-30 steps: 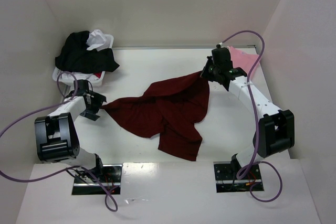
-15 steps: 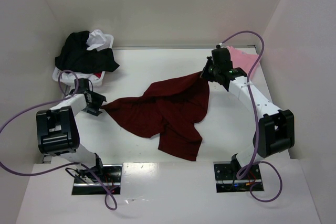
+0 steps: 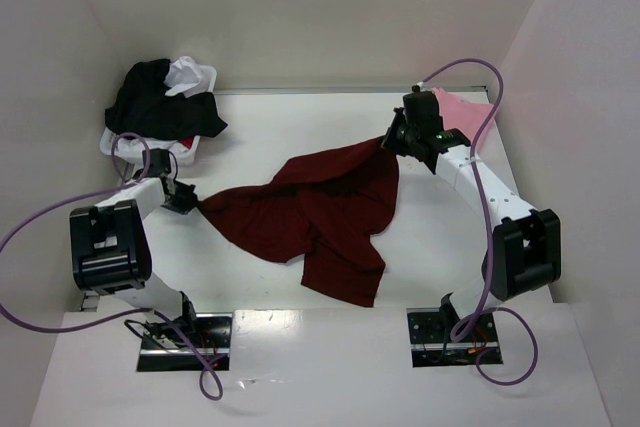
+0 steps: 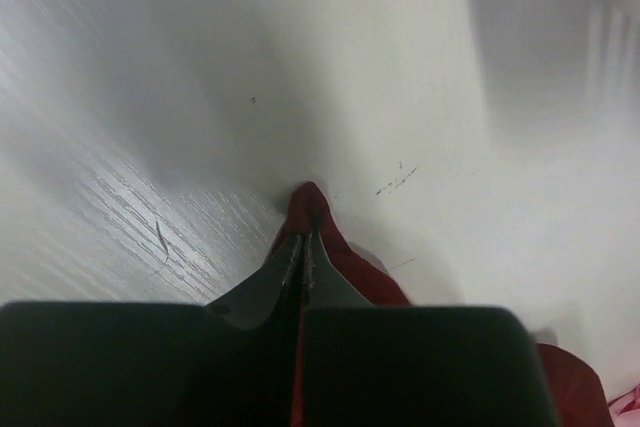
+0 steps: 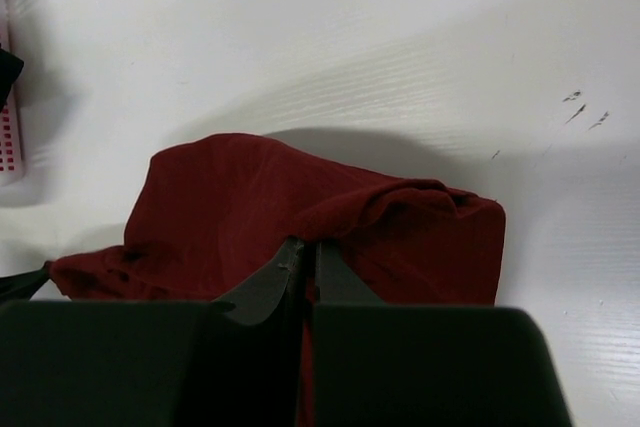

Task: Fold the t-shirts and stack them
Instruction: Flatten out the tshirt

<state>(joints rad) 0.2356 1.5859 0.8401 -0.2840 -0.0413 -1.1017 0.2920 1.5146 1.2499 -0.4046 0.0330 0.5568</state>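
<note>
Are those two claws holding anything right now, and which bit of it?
Both hold the maroon t-shirt: the left gripper pinches its left tip, the right gripper its far right edge.

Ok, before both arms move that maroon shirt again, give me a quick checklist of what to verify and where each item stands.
1. Left gripper pinches a corner of the maroon t-shirt: ok.
2. Right gripper clamps its opposite end: ok.
3. Cloth lies flat between them: not ok, bunched and folded over itself.
4. Cloth clear of the bin: ok.
5. Pink t-shirt folded: cannot tell, the arm hides most of it.
</note>
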